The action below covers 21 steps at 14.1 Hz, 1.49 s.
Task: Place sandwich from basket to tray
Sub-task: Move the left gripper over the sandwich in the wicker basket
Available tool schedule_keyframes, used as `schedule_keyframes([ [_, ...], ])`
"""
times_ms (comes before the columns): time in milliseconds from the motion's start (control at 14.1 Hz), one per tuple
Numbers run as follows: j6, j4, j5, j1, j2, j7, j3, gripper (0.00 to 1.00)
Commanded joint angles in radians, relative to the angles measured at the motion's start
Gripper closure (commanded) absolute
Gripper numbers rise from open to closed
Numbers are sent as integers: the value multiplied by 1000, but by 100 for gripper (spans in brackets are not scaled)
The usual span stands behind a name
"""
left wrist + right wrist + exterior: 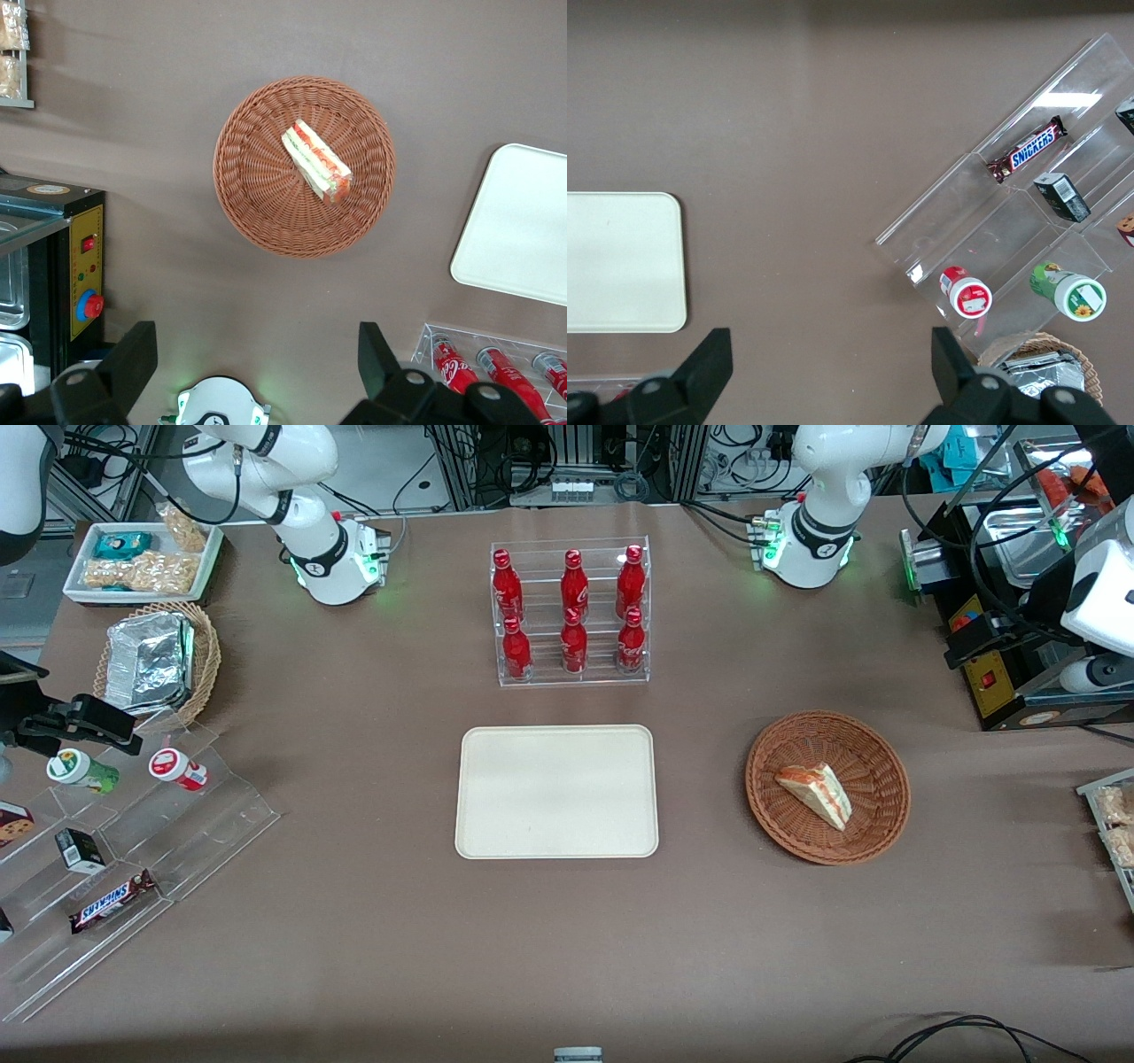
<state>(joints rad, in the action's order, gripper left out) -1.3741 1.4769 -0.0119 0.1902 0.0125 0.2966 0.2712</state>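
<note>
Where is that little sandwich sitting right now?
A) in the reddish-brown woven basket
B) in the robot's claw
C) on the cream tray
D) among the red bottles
A: the sandwich lies in the reddish-brown basket, the cream tray holds nothing, and the left gripper hangs open well above the basket with nothing between its fingers.
</note>
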Motion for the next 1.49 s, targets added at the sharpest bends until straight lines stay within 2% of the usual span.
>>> schedule_keyframes([
  [0, -3, 3, 9, -3, -20, -19, -10, 0],
  [213, -11, 2, -7, -5, 4, -11, -9, 0],
  [354, -11, 9, 12, 15, 24, -10, -12, 0],
  [567, -16, 14, 35, 29, 137, 9, -10, 0],
  [709, -54, 29, 38, 31, 200, 83, -10, 0],
  [921, -260, 197, 38, 28, 208, 182, -10, 0],
  [1134, -495, 357, 36, 17, 202, 485, -1, 0],
  [1417, -799, 552, 36, -18, 214, 647, -1, 0],
])
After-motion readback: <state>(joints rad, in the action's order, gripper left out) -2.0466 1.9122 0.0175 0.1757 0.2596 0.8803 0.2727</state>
